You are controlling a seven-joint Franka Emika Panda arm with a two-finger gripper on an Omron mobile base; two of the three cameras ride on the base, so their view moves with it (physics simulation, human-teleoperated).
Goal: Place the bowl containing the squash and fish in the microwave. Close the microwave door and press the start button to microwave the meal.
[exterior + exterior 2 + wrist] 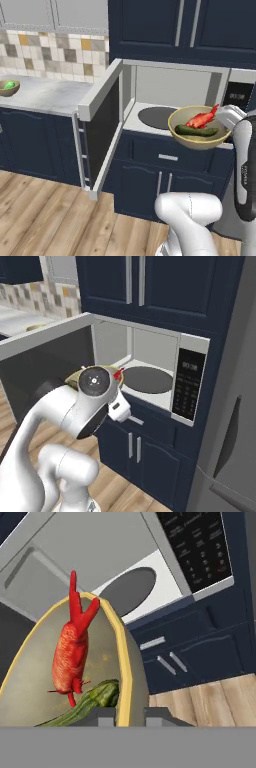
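The bowl [70,677] is being gripped by its rim between the narrowly closed fingers of the gripper [131,714], and it is being held in the air just in front of the open microwave [175,100], level with the cavity's mouth. Inside the bowl, the fish [70,652] is being carried with its forked tail pointing away from the hand, towards the oven, its long axis running along the gripper's line of sight. The squash [87,704] is lying below it, at an angle to the fish, one end near the fingers. From the left base camera, the fish [202,119] is seen angled up to the right, with the squash [196,132] stretched nearly level beneath it. Beyond, the round turntable [157,116] is being left uncovered, and the microwave door [102,125] is standing swung wide to the left. Farther off, a second bowl [9,88] is sitting on the counter [47,95].
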